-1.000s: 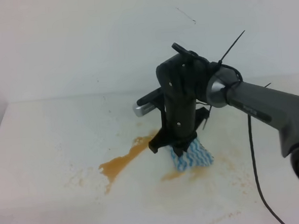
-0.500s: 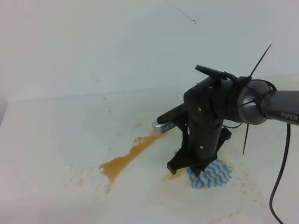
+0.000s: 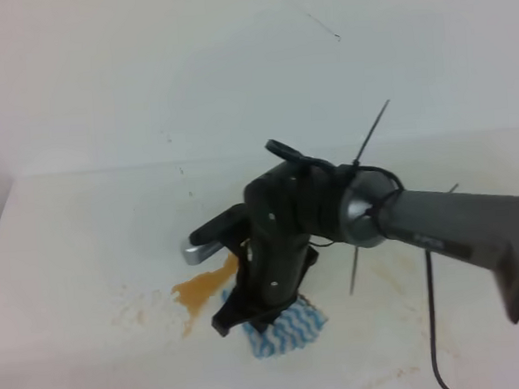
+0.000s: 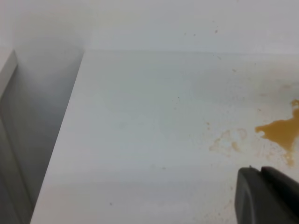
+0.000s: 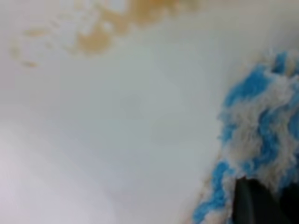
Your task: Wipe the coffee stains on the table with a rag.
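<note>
The orange-brown coffee stain (image 3: 199, 289) lies on the white table (image 3: 85, 232), with faint tan smears (image 3: 136, 310) to its left. My right gripper (image 3: 254, 321) points down, shut on the blue and white striped rag (image 3: 290, 329), and presses it on the table just right of the puddle. The right wrist view shows the rag (image 5: 254, 135) at the right, a dark fingertip (image 5: 254, 200) on it, and stain smears (image 5: 93, 42) at the top. The left wrist view shows the puddle (image 4: 280, 133) at the right edge and a dark part of my left gripper (image 4: 266, 198) at the bottom right.
A white wall (image 3: 146, 69) rises behind the table. The table's left edge (image 4: 60, 140) drops to a grey gap. A black cable (image 3: 433, 325) hangs from the right arm (image 3: 455, 227).
My right gripper has dragged the rag from the right to the left and nearer the front, up to the puddle. The stain's upper right streak and the middle smear are gone.
</note>
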Motion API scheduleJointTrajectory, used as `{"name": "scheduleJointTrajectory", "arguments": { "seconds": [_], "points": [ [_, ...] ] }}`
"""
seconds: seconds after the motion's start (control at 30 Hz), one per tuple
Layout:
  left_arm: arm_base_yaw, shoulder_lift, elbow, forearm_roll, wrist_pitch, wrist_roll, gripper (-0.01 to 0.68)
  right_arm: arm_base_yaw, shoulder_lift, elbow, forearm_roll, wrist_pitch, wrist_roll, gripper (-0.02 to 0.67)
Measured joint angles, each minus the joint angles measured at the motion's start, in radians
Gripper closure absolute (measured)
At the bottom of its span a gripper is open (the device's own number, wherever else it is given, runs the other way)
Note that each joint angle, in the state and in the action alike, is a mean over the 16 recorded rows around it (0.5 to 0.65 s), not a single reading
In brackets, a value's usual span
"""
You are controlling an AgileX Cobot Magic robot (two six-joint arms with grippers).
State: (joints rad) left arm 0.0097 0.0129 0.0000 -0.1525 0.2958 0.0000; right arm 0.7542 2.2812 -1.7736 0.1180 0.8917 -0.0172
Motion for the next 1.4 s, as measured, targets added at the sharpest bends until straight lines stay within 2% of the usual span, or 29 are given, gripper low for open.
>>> {"name": "scheduleJointTrajectory", "arguments": {
  "seconds": [0.47, 0.83, 1.1, 1.4],
  "points": [
    [0.0, 0.0, 0.0, 0.0, 0.001, 0.0, 0.677, 0.065, 0.218, -0.425, 0.116, 0.185, -0.051, 0.62],
    [0.0, 0.0, 0.005, 0.0, 0.003, 0.0, 0.676, 0.081, 0.332, -0.642, 0.055, 0.242, 0.008, 0.62],
    [0.0, 0.0, 0.005, 0.0, 0.002, 0.0, 0.676, 0.022, 0.359, -0.697, -0.01, 0.239, 0.069, 0.62],
    [0.0, 0.0, 0.002, 0.0, 0.004, 0.0, 0.677, -0.114, 0.365, -0.704, -0.038, 0.238, 0.11, 0.62]
  ]
}}
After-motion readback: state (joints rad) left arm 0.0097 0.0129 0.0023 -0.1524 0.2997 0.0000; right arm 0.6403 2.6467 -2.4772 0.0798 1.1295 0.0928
